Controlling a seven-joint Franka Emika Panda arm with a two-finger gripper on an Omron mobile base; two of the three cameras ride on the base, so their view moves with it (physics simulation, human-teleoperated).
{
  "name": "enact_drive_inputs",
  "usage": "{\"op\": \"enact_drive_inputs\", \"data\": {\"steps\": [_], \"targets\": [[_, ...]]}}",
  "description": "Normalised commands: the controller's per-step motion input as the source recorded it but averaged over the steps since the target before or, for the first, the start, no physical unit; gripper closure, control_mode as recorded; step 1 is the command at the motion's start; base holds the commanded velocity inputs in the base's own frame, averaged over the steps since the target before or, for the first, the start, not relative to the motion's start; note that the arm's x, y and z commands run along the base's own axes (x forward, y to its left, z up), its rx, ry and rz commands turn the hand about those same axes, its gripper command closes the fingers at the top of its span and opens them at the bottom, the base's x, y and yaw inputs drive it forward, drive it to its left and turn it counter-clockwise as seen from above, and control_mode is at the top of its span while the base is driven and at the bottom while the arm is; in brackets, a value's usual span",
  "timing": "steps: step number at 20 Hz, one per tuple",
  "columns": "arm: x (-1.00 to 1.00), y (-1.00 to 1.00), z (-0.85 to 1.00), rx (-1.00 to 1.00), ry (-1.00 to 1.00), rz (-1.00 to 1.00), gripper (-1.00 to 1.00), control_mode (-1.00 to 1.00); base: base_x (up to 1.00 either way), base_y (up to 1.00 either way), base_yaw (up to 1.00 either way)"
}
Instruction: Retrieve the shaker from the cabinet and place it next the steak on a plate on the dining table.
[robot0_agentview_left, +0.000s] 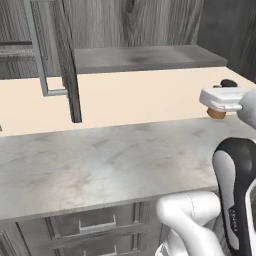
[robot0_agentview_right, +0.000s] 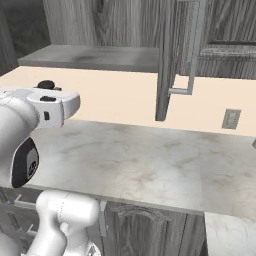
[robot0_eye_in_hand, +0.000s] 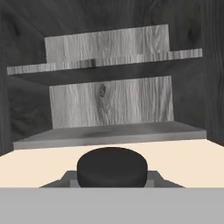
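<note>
one shaker (robot0_agentview_left: 216, 113) sits clamped upright in the gripper (robot0_agentview_left: 220, 105), its dark cap (robot0_eye_in_hand: 112, 167) up, outside the open cabinet (robot0_agentview_left: 145, 57) and above the marbled counter (robot0_agentview_left: 100, 165); plate and steak lie elsewhere, so the carry leads away from the shelf.

Setting: a rendered domestic kitchen. Indicators: a grey wood-grain wall cabinet (robot0_agentview_left: 135, 20) with its door (robot0_agentview_left: 67, 60) swung open, a long silver bar handle (robot0_agentview_left: 40, 55) and a flat grey shelf (robot0_agentview_left: 145, 57); a grey marbled stone counter (robot0_agentview_left: 100, 160) over dark panelled drawers (robot0_agentview_left: 95, 227); a cream wall (robot0_agentview_right: 115, 95) carrying an electrical outlet (robot0_agentview_right: 231, 119).
</note>
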Motion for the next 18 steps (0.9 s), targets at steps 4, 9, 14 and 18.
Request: {"op": "enact_drive_inputs", "data": {"steps": [4,9,14,18], "targets": [[-0.5,0.1,0.05,0.0,-0.1,0.03,1.0,1.0,-0.5,0.19,0.08],[0.0,0.0,0.0,0.0,0.0,0.0,1.0,1.0,-1.0,0.48,0.17],[0.0,0.0,0.0,0.0,0.0,0.0,1.0,1.0,-0.67,0.79,0.67],[0.0,0.0,0.0,0.0,0.0,0.0,1.0,1.0,-0.1,0.3,1.0]]}}
